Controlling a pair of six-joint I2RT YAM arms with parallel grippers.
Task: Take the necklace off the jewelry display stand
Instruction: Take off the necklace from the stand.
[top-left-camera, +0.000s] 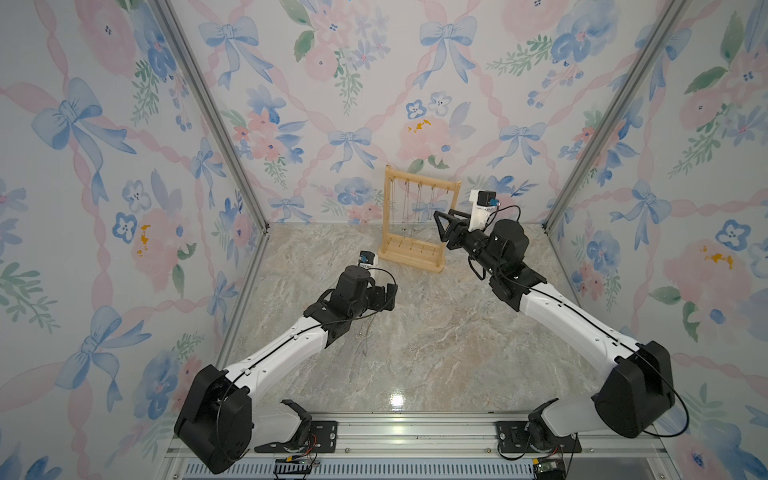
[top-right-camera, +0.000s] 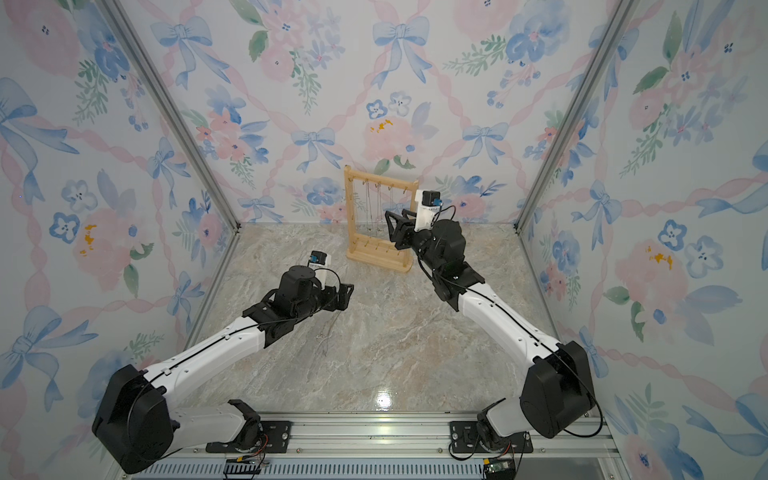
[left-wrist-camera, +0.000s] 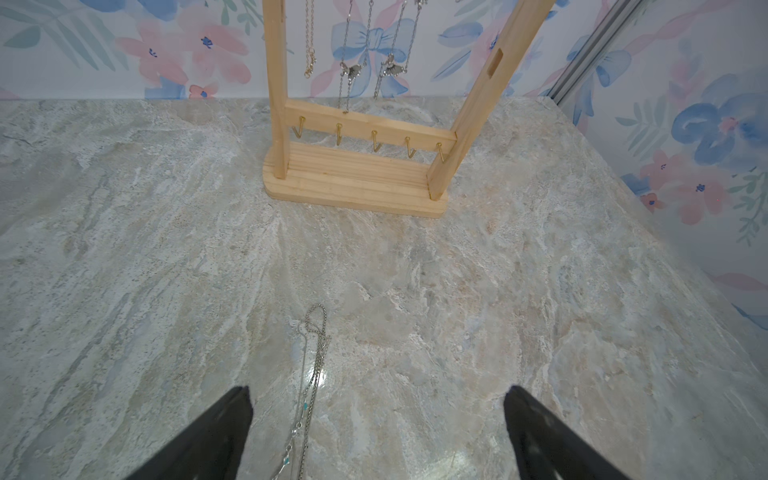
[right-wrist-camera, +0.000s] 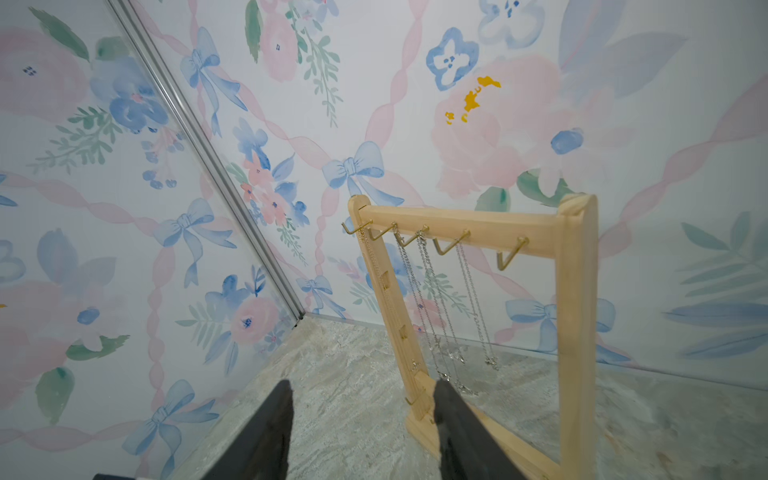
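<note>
Nearest, the left gripper (left-wrist-camera: 378, 392) hangs low, jaws spread wide and empty over a loose chain (left-wrist-camera: 309, 374) lying flat on the table (left-wrist-camera: 124, 249). Farther back the right gripper (right-wrist-camera: 363, 386) is raised beside the stand (right-wrist-camera: 575, 311), jaws half apart, gripping nothing. The necklaces (right-wrist-camera: 490, 362) hang straight down from the top-bar hooks (right-wrist-camera: 512, 253), just left of and beyond those jaws, so the right arm looks the closer one for the lift.

Twin high views steeply down over the table (top-left-camera: 415, 332); wrist cameras closer, both toward the jewelry display stand (left-wrist-camera: 357, 178).
</note>
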